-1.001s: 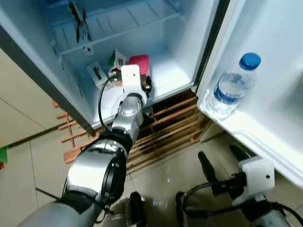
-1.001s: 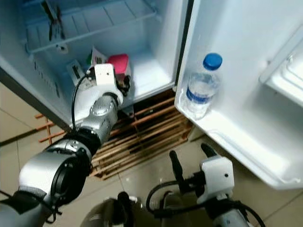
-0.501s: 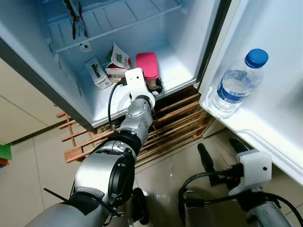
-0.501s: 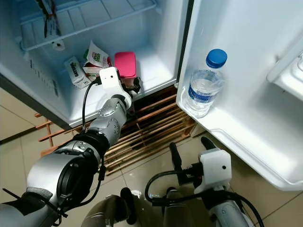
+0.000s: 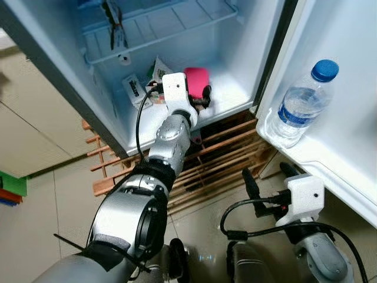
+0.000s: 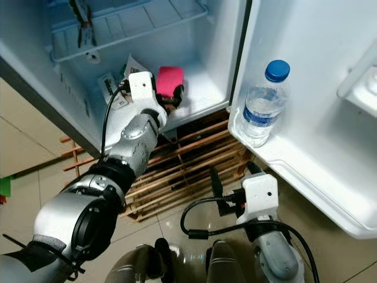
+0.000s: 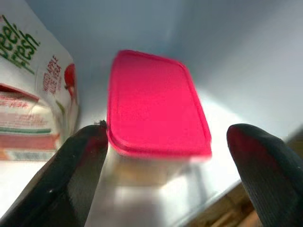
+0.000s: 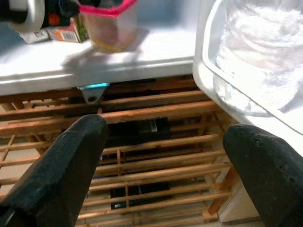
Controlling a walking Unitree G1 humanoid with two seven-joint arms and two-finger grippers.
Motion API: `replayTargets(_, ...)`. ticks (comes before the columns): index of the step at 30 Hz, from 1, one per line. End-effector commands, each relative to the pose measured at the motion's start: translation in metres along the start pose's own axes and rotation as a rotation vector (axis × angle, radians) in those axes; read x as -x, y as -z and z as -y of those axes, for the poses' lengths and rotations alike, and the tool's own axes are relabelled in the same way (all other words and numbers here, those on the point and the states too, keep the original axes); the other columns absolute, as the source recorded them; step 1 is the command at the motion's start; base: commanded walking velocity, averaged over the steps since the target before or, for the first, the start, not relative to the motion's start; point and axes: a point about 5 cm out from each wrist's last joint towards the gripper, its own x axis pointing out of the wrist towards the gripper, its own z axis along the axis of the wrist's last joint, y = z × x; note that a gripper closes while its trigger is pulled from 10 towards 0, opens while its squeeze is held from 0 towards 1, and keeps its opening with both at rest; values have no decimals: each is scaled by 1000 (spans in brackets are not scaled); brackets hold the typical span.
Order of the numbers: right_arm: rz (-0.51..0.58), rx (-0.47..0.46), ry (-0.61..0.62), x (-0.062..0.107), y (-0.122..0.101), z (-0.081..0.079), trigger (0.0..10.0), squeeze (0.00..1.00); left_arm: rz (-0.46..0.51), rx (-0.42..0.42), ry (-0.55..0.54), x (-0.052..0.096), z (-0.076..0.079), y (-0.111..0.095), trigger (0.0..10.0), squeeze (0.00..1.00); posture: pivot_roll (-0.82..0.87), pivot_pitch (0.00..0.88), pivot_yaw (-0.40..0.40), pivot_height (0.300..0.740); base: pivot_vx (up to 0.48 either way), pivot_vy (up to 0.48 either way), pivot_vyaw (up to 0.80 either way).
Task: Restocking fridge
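A clear container with a pink lid (image 5: 196, 78) (image 7: 154, 111) stands on the fridge floor (image 5: 227, 94), beside a green-and-white carton (image 5: 156, 69) (image 7: 33, 94). My left gripper (image 5: 203, 99) (image 7: 168, 137) reaches into the fridge and is open, one finger (image 7: 78, 170) on each side of the container's near end. A water bottle with a blue cap (image 5: 299, 103) (image 8: 262, 52) stands in the door shelf (image 5: 277, 141). My right gripper (image 5: 266, 180) (image 8: 163, 132) hangs open and holds nothing, low above the floor before the fridge.
A wooden slat rack (image 5: 224, 156) (image 8: 142, 156) lies under the fridge. A small boxed item (image 5: 132, 89) leans at the fridge's left wall. A wire shelf (image 5: 159, 23) spans the fridge above. The open door (image 5: 347, 88) stands at the right, tiled floor (image 5: 41, 236) at the left.
The head view has shifted. My left gripper has pushed a little further in, so its fingers now flank the pink-lidded container. The right gripper stays low and open.
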Motion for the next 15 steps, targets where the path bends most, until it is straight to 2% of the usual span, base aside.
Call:
replayTargets(1,9,-18,-6,-2,2,2,10000,0,-51,-25,23,5,2,14,10000,0,-244,58,96,740,0,0,0)
replayTargets(5,37,-15,9,-18,1,11,10000,0,-123,-40,45,10,-4,27,10000,0,-219,0,93,740,0,0,0)
replayTargets(8,78,-9,17,-27,-7,15,10000,0,-119,-65,84,18,-13,32,10000,0,-212,0,91,740,0,0,0)
replayTargets(9,106,-17,38,-31,-12,19,10000,0,-102,-101,103,28,-23,33,10000,0,-203,0,88,740,0,0,0)
replayTargets(10,115,-20,47,-33,-13,21,10000,0,-72,-108,126,34,-27,31,10000,0,-192,0,87,740,0,0,0)
replayTargets(11,115,-20,47,-33,-13,21,10000,0,-72,-108,126,34,-27,31,10000,0,-192,0,87,740,0,0,0)
replayTargets(12,128,-21,74,-37,-14,25,10000,0,31,-106,205,48,-31,22,10000,0,-179,0,84,740,0,0,0)
replayTargets(13,134,-27,96,-38,-13,27,10000,0,97,-117,232,58,-34,16,10000,0,-179,0,84,740,0,0,0)
replayTargets(15,138,-32,145,-40,-11,32,10000,0,145,-124,222,73,-46,14,10000,0,-169,0,79,740,0,0,0)
